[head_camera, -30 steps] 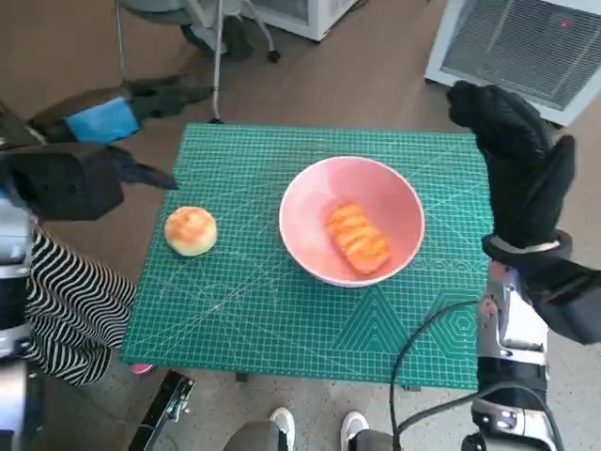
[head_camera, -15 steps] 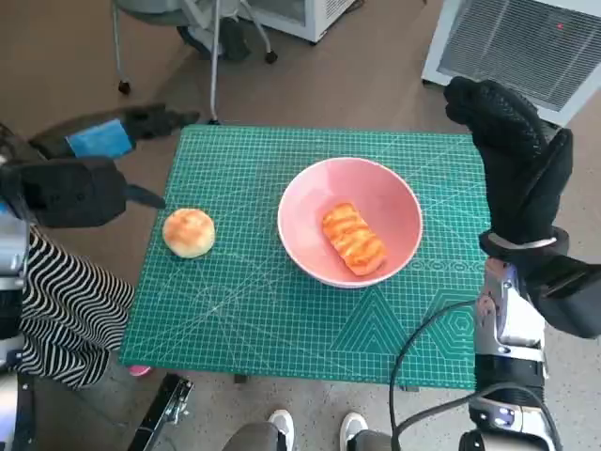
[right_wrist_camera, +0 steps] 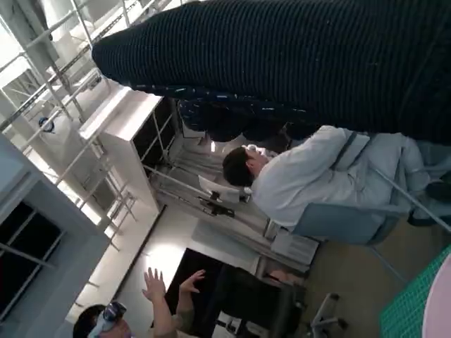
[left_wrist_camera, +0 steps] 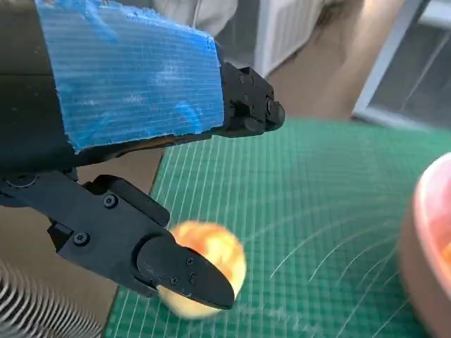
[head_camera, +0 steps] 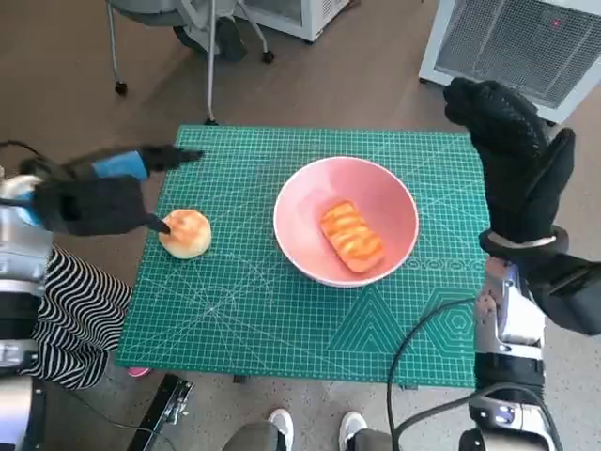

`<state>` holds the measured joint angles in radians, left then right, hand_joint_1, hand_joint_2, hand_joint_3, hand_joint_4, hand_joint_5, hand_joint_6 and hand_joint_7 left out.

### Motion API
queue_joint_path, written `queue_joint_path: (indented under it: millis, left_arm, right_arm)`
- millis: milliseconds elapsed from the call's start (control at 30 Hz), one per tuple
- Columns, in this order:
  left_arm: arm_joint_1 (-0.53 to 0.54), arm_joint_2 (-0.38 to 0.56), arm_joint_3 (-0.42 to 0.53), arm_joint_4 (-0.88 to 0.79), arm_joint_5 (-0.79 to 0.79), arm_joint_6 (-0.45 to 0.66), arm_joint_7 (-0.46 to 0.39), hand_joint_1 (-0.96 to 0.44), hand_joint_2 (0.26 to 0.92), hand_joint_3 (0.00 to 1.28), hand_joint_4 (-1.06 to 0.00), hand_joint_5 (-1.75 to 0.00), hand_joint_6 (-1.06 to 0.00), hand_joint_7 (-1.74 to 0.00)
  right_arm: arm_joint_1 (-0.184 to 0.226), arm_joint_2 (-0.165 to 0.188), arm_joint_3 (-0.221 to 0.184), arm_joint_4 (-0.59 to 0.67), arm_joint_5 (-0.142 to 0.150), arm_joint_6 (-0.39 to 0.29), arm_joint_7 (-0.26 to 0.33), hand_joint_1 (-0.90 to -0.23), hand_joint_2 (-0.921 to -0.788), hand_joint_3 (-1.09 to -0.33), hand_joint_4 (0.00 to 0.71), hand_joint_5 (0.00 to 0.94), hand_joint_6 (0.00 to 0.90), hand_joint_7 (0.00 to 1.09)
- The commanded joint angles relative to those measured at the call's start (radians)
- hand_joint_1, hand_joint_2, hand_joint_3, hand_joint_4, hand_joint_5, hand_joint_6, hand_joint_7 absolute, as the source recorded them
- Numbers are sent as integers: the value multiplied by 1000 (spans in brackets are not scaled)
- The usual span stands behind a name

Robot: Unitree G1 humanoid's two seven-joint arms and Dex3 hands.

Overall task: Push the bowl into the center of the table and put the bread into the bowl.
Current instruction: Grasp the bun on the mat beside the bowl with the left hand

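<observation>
Since a second ago the left robot hand [head_camera: 99,199] has swung in from the floor side at the left and now sits over the worktop's [head_camera: 282,319] left edge, right at the round bun [head_camera: 185,232]. One finger reaches along the far-left corner of the green mat; a lower one comes to the bun's left side, possibly touching, though the head view is too coarse to be sure. In the left wrist view the fingers [left_wrist_camera: 176,271] stand apart with the bun [left_wrist_camera: 211,264] between and beyond them, nothing clamped yet.

Right robot hand [head_camera: 512,164] is unchanged: raised upright past the right edge, glove curled, fingers together and bent, holding nothing. The whole view has shifted slightly, so the small drift of the bowl is camera, not motion.

Pink bowl [head_camera: 346,221] sits about mid-worktop, a touch right of centre; push step looks done. One oblong loaf [head_camera: 351,236] already lies inside, long axis running far-left to near-right. The bun is round, no clear long axis, top crust up, well left of the bowl.

Judgement: the left hand is setting up a grasp on the bun, to carry it right into the bowl.
</observation>
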<state>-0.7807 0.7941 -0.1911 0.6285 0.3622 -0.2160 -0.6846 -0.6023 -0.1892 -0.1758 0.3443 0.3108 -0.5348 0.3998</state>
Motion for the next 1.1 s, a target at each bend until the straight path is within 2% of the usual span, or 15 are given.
queue_joint_path:
  millis: [33, 367, 567, 733, 767, 933, 1000, 1033, 1100]
  left_arm:
    - [-21, -40, -35, 73, 24, -15, 17, -295, 761, 4, -104, -1, -258, -1]
    - [-67, -100, -105, 209, 95, 30, 46, -198, 776, 6, -122, -5, -279, -10]
    - [-93, -126, -148, 259, 143, 56, 64, -165, 785, 6, -203, -18, -361, -23]
    - [-101, -142, -172, 302, 168, 38, 99, -154, 789, 3, -401, -34, -481, -31]
    - [-98, -146, -176, 313, 174, 27, 120, -152, 789, 4, -420, -37, -493, -33]
    - [-83, -156, -185, 339, 193, -22, 228, -91, 828, 12, -737, -123, -736, -123]
    - [-71, -151, -178, 332, 194, -52, 279, -85, 833, 10, -766, -134, -754, -149]
    - [-64, -146, -172, 320, 191, -66, 297, -44, 875, 17, -771, -569, -697, -657]
    - [-54, -134, -160, 291, 183, -86, 322, -22, 892, 20, -786, -797, -676, -896]
  right_arm:
    - [13, -8, -1, 9, -1, 15, 11, -741, -921, -671, 177, 4, 85, 431]
    - [22, -19, -2, -3, -7, 19, 11, -749, -921, -670, 178, 3, 85, 432]
    - [26, -26, -4, -3, -12, 15, 11, -744, -921, -676, 178, 3, 79, 431]
    - [30, -30, -3, -9, -14, 16, 9, -742, -921, -679, 176, 1, 73, 429]
    - [31, -30, -2, -10, -15, 16, 9, -742, -921, -679, 175, 1, 73, 428]
    - [35, -34, 0, -14, -18, 15, 6, -740, -921, -681, 174, 1, 66, 426]
    - [36, -35, 1, -15, -21, 15, 5, -740, -921, -682, 174, 1, 66, 426]
    - [37, -36, 2, -17, -22, 15, 4, -739, -921, -684, 173, 0, 63, 425]
    - [37, -38, 2, -18, -24, 16, 3, -737, -921, -687, 173, 0, 61, 425]
